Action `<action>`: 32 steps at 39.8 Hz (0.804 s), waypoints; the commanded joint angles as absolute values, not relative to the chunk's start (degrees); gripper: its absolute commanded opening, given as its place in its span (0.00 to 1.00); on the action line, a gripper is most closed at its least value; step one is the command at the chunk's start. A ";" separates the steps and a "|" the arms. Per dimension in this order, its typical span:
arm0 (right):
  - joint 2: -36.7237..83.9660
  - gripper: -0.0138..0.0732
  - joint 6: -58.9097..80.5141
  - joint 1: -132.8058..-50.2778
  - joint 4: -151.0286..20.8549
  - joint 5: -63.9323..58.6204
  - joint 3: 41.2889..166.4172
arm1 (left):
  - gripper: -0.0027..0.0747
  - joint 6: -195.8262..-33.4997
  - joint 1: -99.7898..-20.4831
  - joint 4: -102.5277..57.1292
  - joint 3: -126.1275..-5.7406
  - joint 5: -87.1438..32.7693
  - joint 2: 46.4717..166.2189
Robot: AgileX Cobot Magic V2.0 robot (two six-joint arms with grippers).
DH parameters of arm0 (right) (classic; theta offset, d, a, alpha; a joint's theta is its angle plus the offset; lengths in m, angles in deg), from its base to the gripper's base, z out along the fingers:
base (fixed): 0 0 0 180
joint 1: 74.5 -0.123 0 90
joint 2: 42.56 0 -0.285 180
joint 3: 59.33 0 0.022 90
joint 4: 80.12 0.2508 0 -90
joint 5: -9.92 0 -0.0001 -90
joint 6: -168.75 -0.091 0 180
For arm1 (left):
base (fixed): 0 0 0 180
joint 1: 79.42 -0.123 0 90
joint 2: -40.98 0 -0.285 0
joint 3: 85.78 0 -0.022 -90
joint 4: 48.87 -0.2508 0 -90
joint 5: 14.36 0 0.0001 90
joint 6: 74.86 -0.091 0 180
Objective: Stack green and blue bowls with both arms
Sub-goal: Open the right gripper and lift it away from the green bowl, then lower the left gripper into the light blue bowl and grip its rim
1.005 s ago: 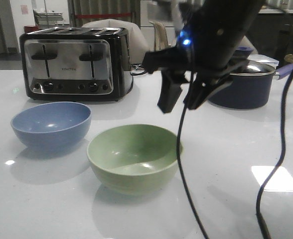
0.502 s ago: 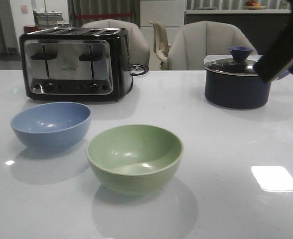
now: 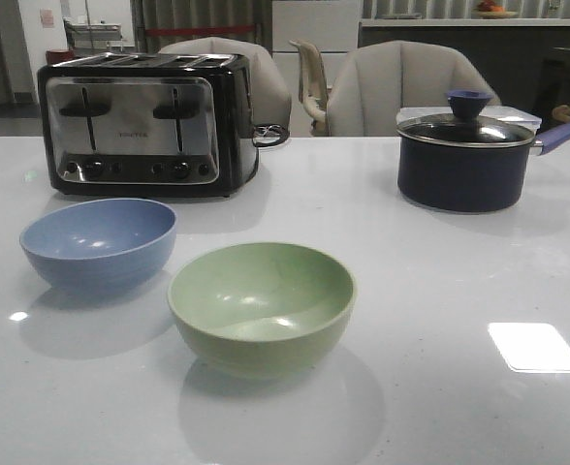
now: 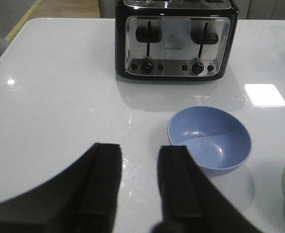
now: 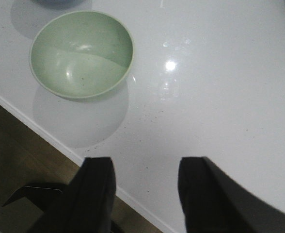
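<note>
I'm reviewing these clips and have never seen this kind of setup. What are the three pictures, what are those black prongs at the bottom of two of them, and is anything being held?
This is a two-armed robot at a white table. The front view looks forward over the table; only a bit of the right gripper shows at its right edge. The other two come from cameras on each wrist, so the black prongs are that arm's own gripper: the left gripper and the right gripper. Both are open and hold nothing.

On the table stand a blue bowl and a green bowl, side by side and apart, not yet stacked. Behind them are a toaster and a dark lidded pot.
</note>
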State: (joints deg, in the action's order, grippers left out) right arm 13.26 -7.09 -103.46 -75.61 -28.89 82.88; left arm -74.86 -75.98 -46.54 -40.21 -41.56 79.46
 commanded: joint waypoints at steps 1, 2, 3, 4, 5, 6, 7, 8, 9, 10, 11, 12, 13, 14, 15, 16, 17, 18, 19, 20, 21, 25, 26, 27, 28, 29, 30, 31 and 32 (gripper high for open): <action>13.17 0.65 -6.46 -103.49 -75.88 -25.61 84.44 | 0.73 -74.86 -75.17 -45.97 -42.37 -36.24 82.55; 13.17 0.65 -6.46 -103.49 -75.88 -25.63 84.44 | 0.77 -74.86 -74.66 -45.97 -42.82 -36.50 83.98; 13.17 0.65 -6.46 -103.49 -75.88 -25.63 84.44 | 0.81 -74.86 -74.20 -46.11 -43.43 -36.85 85.17; 13.17 0.65 -6.46 -103.49 -75.88 -25.63 84.44 | 0.83 -74.86 -73.53 -46.22 -43.99 -37.50 86.96; 13.17 0.65 -6.46 -103.49 -75.88 -25.63 84.44 | 0.85 -74.86 -73.01 -46.34 -44.91 -38.09 88.44; 13.17 0.65 -6.46 -103.49 -75.88 -25.63 84.44 | 0.85 -74.86 -72.29 -46.49 -45.74 -39.13 90.51; 13.17 0.65 -6.46 -103.49 -75.88 -25.63 84.44 | 0.85 -74.86 -71.78 -46.49 -46.64 -40.04 92.17; 13.17 0.65 -6.46 -103.49 -75.88 -25.63 84.44 | 0.85 -74.86 -71.31 -46.64 -47.88 -40.87 93.88; 13.17 0.65 -6.46 -103.49 -75.88 -25.63 84.44 | 0.85 -74.86 -70.68 -47.09 -48.84 -41.94 96.13; 13.17 0.65 -6.46 -103.49 -75.88 -25.63 84.44 | 0.85 -74.86 -70.23 -47.28 -50.14 -42.85 98.42; 13.17 0.65 -6.46 -103.49 -75.88 -25.63 84.44 | 0.85 -74.86 -69.78 -47.57 -51.07 -43.30 100.29; 13.17 0.65 -6.46 -103.49 -75.88 -25.63 84.44 | 0.85 -74.86 -69.49 -47.55 -52.00 -43.59 102.11; 13.17 0.65 -6.46 -103.49 -75.88 -25.63 84.44 | 0.85 -74.86 -69.30 -47.55 -53.54 -43.87 104.58; 13.17 0.65 -6.46 -103.49 -75.88 -25.63 84.44 | 0.85 -74.86 -69.19 -47.55 -54.17 -44.04 106.41; 13.17 0.65 -6.46 -103.49 -75.88 -25.63 84.44 | 0.85 -74.86 -69.12 -47.55 -55.49 -44.29 108.94; 13.17 0.65 -6.46 -103.49 -75.88 -25.63 84.44 | 0.85 -74.86 -69.12 -47.55 -56.84 -44.57 110.79; 13.17 0.65 -6.46 -103.49 -75.88 -25.63 84.44 | 0.85 -74.86 -69.12 -47.55 -57.85 -44.96 113.26; 13.17 0.65 -6.46 -103.49 -75.88 -25.63 84.44 | 0.85 -74.86 -69.12 -47.55 -59.20 -45.16 115.07; 13.17 0.65 -6.46 -103.49 -75.88 -25.63 84.44 | 0.85 -74.86 -69.12 -47.55 -60.28 -45.44 117.47; 13.17 0.65 -6.46 -103.49 -75.88 -25.63 84.44 | 0.85 -74.86 -69.12 -47.55 -61.67 -45.55 119.89; 13.17 0.65 -6.46 -103.49 -75.88 -25.63 84.44 | 0.85 -74.86 -69.12 -47.55 -62.73 -45.70 121.06; 13.17 0.65 -6.46 -103.49 -75.88 -25.67 84.44 | 0.85 -74.86 -69.12 -47.55 -67.45 -45.93 129.72; 13.17 0.65 -6.46 -103.49 -75.88 -25.67 84.44 | 0.85 -74.86 -69.12 -47.55 -68.73 -45.93 131.34; 13.17 0.65 -6.46 -103.49 -75.88 -25.64 84.44 | 0.85 -74.86 -69.12 -47.44 -69.66 -45.93 133.50; 13.17 0.65 -6.46 -103.49 -75.88 -25.70 84.44 | 0.85 -74.86 -69.12 -47.30 -70.59 -45.93 135.03; 13.17 0.65 -6.46 -103.49 -75.88 -25.70 84.44 | 0.85 -74.86 -69.12 -47.30 -71.77 -45.93 136.55; 13.17 0.65 -6.46 -103.49 -75.88 -25.70 84.44 | 0.85 -74.86 -69.12 -47.30 -72.60 -45.93 138.50; 13.17 0.65 -6.46 -103.49 -75.88 -25.70 84.44 | 0.85 -74.86 -69.12 -47.20 -73.64 -46.05 139.91; 13.17 0.65 -6.46 -103.49 -75.88 -25.70 84.44 | 0.85 -74.86 -69.12 -47.23 -74.38 -46.05 141.67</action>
